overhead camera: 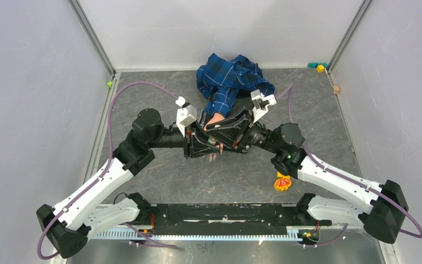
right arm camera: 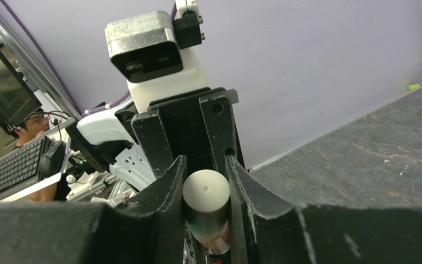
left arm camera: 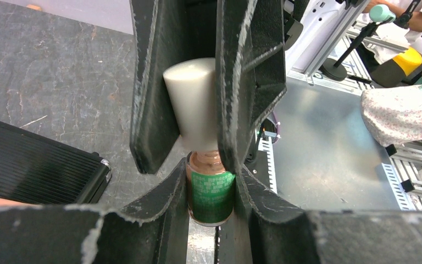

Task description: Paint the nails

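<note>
Both arms meet mid-frame in the overhead view; the left pincer is clamped on a small green-labelled bottle; the right pincer grips its pale cap; the nails poke out just below them, on the mannequin hand lying on the bench.

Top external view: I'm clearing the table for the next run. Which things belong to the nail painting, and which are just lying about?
In the job: mannequin hand, plaid sleeve, polish bottle in the left claw, white cap in the right claw.
Lying about: orange-yellow item, green block, yellow block, teal block, tan block.
</note>
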Available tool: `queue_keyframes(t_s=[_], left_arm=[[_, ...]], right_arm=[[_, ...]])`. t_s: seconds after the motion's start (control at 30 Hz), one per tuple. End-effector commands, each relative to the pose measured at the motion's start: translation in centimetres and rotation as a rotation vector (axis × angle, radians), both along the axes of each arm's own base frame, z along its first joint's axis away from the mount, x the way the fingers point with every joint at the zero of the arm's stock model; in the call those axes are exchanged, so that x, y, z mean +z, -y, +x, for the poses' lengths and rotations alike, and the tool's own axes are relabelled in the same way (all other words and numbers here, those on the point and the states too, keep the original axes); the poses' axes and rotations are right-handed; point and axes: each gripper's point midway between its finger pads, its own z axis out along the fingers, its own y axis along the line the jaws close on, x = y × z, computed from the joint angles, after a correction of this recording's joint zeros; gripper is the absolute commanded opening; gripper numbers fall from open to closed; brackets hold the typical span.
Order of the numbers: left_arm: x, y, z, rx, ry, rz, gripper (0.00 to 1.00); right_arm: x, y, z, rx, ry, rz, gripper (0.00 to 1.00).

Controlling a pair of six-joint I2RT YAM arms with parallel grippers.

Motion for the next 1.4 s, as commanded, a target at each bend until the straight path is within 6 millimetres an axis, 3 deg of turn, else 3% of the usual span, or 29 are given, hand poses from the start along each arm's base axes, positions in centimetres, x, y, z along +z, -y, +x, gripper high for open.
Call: queue_keyframes(t_s=[0.0, 0.3, 0.7, 0.93, 1.0, 1.37], left_arm=[[2.7, -0.1, 0.2, 0.027, 0.060, -0.083, 0.02], [3.4, -0.4, 0.8, 0.080, 0.068, -0.115, 0.02], [2.5, -3.2, 6.2, 0.466, 0.061, -0.078, 0.02], [1.7, -4.5, 7.8, 0.587, 0.053, -0.042, 0.02], [1.7, -4.4, 7.7, 0.574, 0.058, -0.038, 0.02], [1.3, -3.3, 5.9, 0.440, 0.099, -0.013, 0.02]], right_arm=[[1.0, -0.4, -0.8, 0.011, 0.063, -0.014, 0.00], [-1.5, -1.8, -1.0, -0.038, 0.052, -0.087, 0.00], [-8.2, -4.5, 1.1, -0.247, -0.202, -0.322, 0.00], [-8.6, -6.6, 0.9, -0.270, -0.228, -0.388, 0.00], [-8.1, -6.5, 1.1, -0.286, -0.217, -0.386, 0.06], [-1.3, -2.4, 1.8, -0.407, -0.061, -0.289, 0.67]])
